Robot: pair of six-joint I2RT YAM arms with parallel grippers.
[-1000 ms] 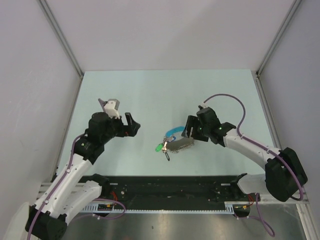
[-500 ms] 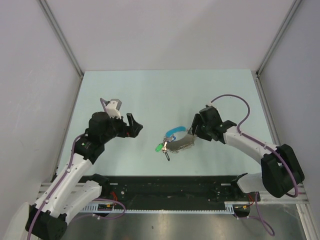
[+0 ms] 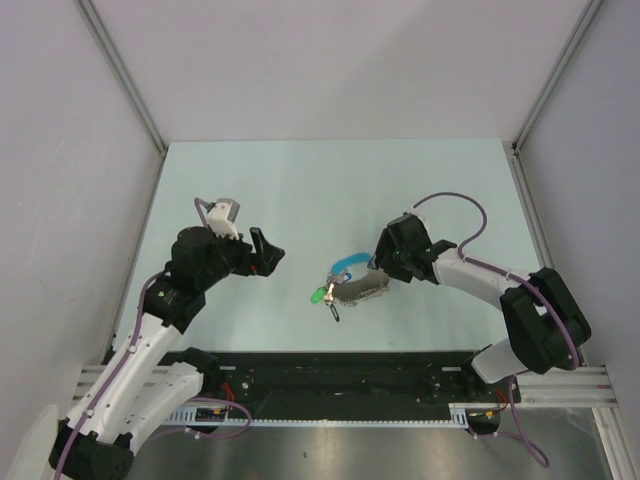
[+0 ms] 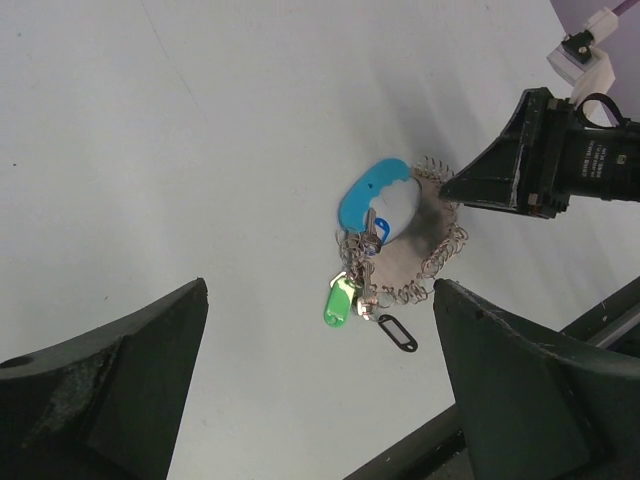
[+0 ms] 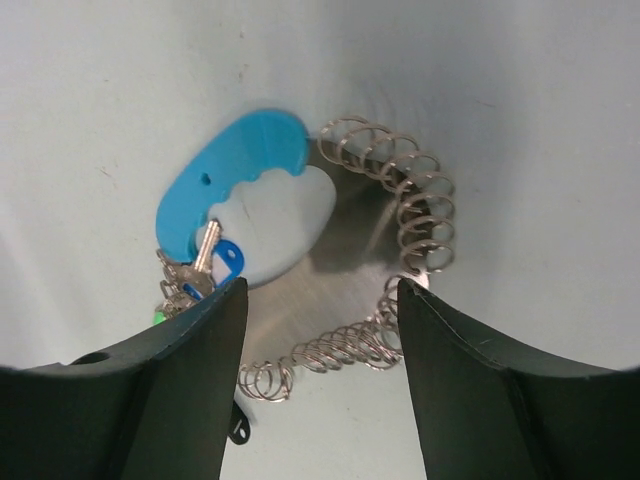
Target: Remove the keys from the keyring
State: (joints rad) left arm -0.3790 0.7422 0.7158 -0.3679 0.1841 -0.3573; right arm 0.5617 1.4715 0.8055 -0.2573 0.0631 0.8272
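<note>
Roughly, keys [image 4: 366, 243] strung lengthwise from blue-white oval [image 4: 378, 195] toward green tag [image 4: 340, 303]

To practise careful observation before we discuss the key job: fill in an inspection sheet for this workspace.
Surface: pale green table, no spills seen.
Job's things: keys bunched beside blue-and-white tag, none separate.
Clutter: green tag, black clip, grey disc edged with wire coils.
Tools: left tool open, apart from bunch; right tool open over disc, contact unclear.
Cables: purple cable arches over right arm.
Surroundings: pale walls, metal posts.
</note>
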